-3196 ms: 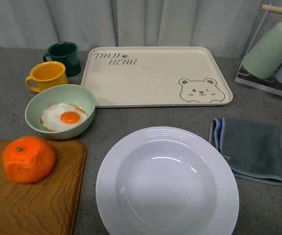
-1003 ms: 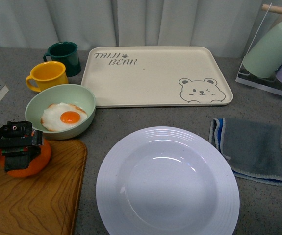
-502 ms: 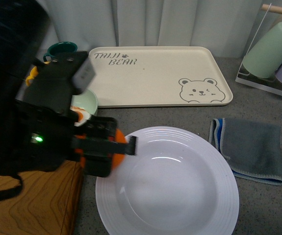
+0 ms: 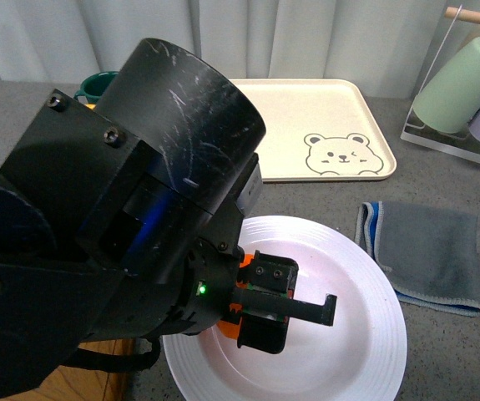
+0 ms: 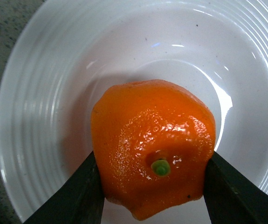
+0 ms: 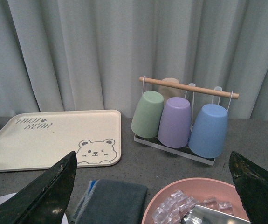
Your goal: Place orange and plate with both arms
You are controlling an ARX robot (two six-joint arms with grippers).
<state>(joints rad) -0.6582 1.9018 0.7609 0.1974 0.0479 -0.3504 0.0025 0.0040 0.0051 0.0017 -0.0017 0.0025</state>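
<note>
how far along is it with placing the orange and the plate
Done: the bright lumpy orange fruit is picked up, clamped in the left gripper. In hand: it hangs over the glossy ridged white plate, unreleased. Left: letting go, then the plate; the right gripper is open and empty.

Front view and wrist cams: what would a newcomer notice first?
The bulky black left arm fills the front view's left half, its jaws clamped on the bright orange over the well of the white plate. Beyond the plate lies the cream bear tray. In the right wrist view, upturned pastel cups stand in a row.
</note>
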